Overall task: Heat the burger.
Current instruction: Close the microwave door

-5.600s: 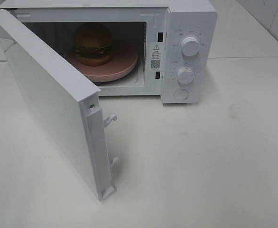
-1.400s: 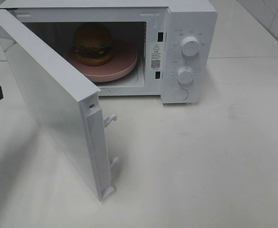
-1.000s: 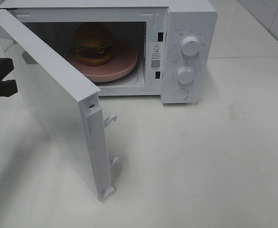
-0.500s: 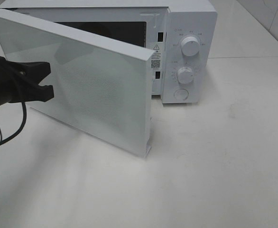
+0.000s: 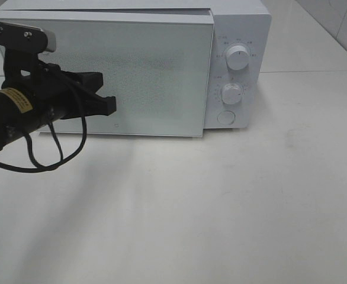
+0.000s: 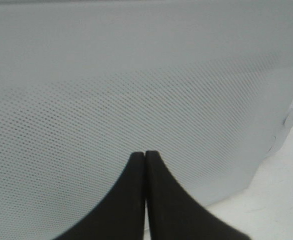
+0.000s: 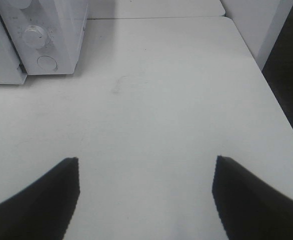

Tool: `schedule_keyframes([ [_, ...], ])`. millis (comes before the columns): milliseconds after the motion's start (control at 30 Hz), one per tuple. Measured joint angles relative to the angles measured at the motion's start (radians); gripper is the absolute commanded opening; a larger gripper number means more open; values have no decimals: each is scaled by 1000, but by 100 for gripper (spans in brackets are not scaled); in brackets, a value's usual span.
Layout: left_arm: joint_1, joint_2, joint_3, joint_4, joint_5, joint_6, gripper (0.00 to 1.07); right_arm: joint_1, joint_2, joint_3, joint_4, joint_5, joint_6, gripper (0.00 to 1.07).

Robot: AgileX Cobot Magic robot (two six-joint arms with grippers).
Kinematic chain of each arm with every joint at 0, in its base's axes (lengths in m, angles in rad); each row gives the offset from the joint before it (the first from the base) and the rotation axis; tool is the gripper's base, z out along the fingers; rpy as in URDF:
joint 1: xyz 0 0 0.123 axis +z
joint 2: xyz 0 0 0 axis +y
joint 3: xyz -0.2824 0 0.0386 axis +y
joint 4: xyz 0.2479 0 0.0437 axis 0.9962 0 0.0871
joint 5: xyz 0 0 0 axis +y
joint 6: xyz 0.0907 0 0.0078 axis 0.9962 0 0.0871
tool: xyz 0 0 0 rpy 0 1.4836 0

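Left claw: I am keeping my left claw (image 5: 108,105) pressed together, its two black, tapered fingers meeting along a thin seam with nothing between them (image 6: 145,156).
Left claw place: it is reaching in from 9 o'clock in the high view, tips pointing at the door (image 5: 156,71). They are at or just off its surface, and I cannot tell which.
Right claw: I am holding my right claw (image 7: 145,160) spread wide and empty over bare table (image 5: 250,207). Only its two dark, blurred fingertips are showing, and it is lying outside the high view.
Burger: I am not seeing it in any view. The door is covering the whole cavity.
Microwave: a white, boxy microwave (image 5: 238,35) is sitting at 12 o'clock on the table.
Door: flat, pale and rectangular, speckled with a fine dot mesh, it is lying across the front. I cannot tell whether it is latched.
Controls: at 3 o'clock of the door, an upper knob (image 5: 237,57), a lower knob (image 5: 231,93) and a round button (image 5: 225,117) are stacked. Their markings are too small to read.
Table: smooth, off-white and faintly scuffed.
Arm: a black cable (image 5: 43,160) is looping below it, and a yellow sticker (image 5: 13,99) is too small to read.
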Motion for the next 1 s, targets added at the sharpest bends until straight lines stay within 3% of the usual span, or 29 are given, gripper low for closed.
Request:
schedule_keyframes([
  [133, -54, 45, -57, -103, 15, 66, 0, 0, 0, 0, 0, 0, 0, 72],
  [333, -89, 99, -142, -180, 33, 89, 0, 0, 0, 0, 0, 0, 0, 72],
  [1000, -125, 240, -396, -163, 180, 94, 0, 0, 0, 0, 0, 0, 0, 72],
])
